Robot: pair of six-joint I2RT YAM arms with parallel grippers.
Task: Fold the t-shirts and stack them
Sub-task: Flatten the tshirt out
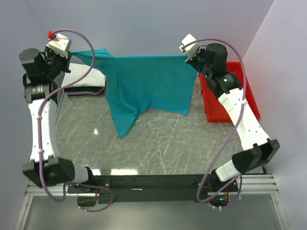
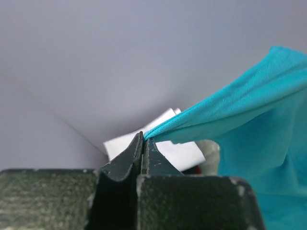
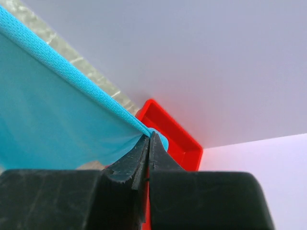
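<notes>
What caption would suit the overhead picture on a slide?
Left gripper and right gripper hold a teal shirt stretched between them, white shirt at left, tray at right.

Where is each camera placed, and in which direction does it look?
Top external: above and behind the arms, looking down on the table; left arm and right arm show, the teal t-shirt stretched between them.
Left wrist: on the left wrist, looking along the left jaws, shut on one shirt corner, toward a white t-shirt and wall.
Right wrist: on the right wrist, looking along the right jaws, shut on another corner, toward the red tray.
Shared: all show the teal t-shirt.
</notes>
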